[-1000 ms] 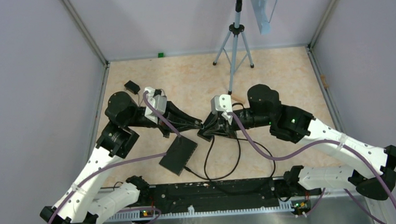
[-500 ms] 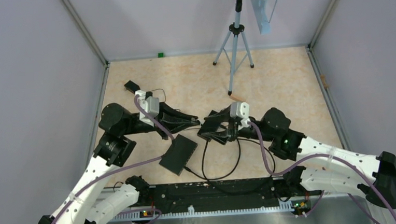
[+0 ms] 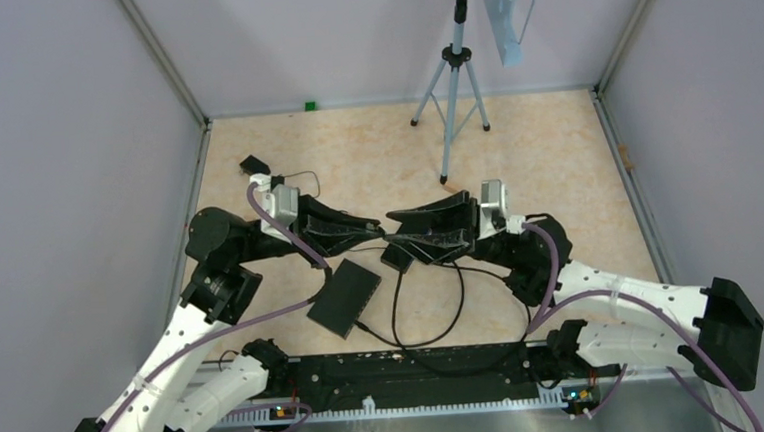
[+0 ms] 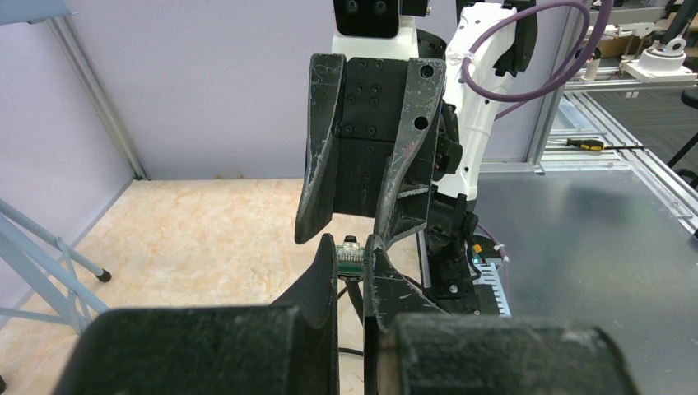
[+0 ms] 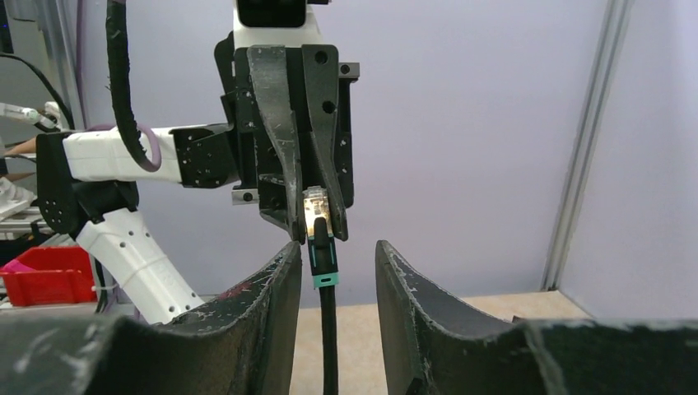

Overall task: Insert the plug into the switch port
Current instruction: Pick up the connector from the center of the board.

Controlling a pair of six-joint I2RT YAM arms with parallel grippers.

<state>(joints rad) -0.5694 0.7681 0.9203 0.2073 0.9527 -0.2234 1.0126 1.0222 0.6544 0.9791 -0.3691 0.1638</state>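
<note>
The black switch (image 3: 346, 296) lies flat on the table in front of the left arm. A black cable (image 3: 404, 320) loops from it up to the grippers. My left gripper (image 3: 370, 222) is shut on the plug (image 4: 350, 251), whose clear tip with a teal boot (image 5: 323, 267) sticks out between its fingers. In the right wrist view the plug (image 5: 317, 212) sits just beyond my right gripper (image 5: 336, 251), which is open, with the cable (image 5: 328, 346) hanging between its jaws without touching them. The two grippers face each other tip to tip above the table (image 3: 390, 222).
A tripod (image 3: 454, 71) stands at the back centre. A small black adapter (image 3: 253, 166) with a thin wire lies at the back left. Grey walls close the sides. A black rail (image 3: 417, 369) runs along the near edge.
The right arm has moved up, and its gripper has turned to face the left gripper head-on. The left arm has barely moved. The grippers now meet farther from the switch.
</note>
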